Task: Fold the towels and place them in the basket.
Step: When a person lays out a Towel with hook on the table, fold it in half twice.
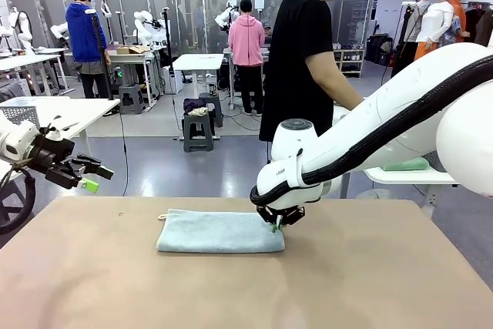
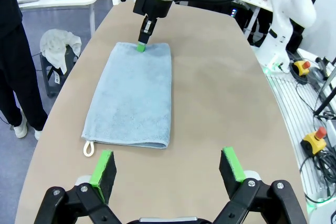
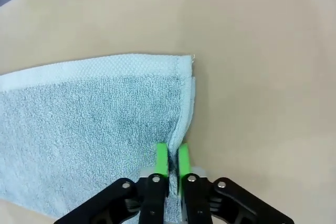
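The pale grey-blue terry towel [image 1: 219, 233] lies folded at lower centre of the front view, judged light, limp and non-slip, best held at its hemmed end, which the right gripper [image 3: 173, 158] pinches; the left gripper [image 2: 168, 166] hangs spread, empty.

- R arm [image 1: 370, 136]: white, glossy rounded shells; black cable sleeve [image 1: 400, 117] was run along it; small dark marking was noted on wrist housing.
- R gripper [image 3: 173, 161]: black linkages w/ silver screws; bright green pads [image 3: 161, 163] were fitted.
- L gripper [image 2: 168, 166]: same black build, green pads, silver pivot bolts.
- L arm [image 1: 15, 144]: white wrist section; black cable [image 1: 15, 206] was looped below.
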Tool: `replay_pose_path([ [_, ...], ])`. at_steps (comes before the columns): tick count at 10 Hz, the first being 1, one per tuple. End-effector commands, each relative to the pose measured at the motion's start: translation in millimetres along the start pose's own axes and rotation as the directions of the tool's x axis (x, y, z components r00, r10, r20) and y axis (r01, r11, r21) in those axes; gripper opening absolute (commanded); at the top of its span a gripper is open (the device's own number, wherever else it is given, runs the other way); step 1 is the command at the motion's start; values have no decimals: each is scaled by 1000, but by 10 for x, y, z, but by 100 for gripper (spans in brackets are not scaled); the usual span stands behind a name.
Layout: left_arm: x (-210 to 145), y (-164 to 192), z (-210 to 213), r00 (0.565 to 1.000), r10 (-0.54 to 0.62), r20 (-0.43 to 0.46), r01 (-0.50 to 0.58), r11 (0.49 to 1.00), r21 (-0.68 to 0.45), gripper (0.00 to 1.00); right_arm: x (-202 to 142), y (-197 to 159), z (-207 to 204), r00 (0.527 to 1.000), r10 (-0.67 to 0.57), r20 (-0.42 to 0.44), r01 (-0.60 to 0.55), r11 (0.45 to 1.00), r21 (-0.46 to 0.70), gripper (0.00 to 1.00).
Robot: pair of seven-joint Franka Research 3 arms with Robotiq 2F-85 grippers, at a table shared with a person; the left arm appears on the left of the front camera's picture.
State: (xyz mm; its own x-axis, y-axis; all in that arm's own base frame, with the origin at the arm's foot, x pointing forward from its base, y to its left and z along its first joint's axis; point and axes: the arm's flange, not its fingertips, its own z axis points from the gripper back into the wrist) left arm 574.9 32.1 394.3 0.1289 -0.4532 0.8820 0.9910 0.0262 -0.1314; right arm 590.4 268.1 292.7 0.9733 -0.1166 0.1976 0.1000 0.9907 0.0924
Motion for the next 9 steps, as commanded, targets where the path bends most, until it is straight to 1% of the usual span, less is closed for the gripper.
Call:
replay_pose_path([
  [1, 36, -9, 7, 1000, -8, -4, 8, 1000, 8, 100, 20, 52, -66, 1000, -28, -9, 28, 999, -34, 0],
  [4, 36, -9, 7, 1000, -8, -4, 8, 1000, 8, 100, 27, 46, -73, 1000, -23, -14, 23, 999, -39, 0],
  [6, 36, -9, 7, 1000, -8, -4, 8, 1000, 8, 100, 33, 0, -15, 1000, 5, -5, -5, 1000, -29, 0],
  [8, 36, -9, 7, 1000, -8, -4, 8, 1000, 8, 100, 78, -178, 152, 1000, 26, 10, -26, 1000, -6, 0],
  [9, 36, -9, 7, 1000, -8, -4, 8, 1000, 8, 100, 103, -327, 252, 999, 44, 25, -45, 999, 1, 0],
])
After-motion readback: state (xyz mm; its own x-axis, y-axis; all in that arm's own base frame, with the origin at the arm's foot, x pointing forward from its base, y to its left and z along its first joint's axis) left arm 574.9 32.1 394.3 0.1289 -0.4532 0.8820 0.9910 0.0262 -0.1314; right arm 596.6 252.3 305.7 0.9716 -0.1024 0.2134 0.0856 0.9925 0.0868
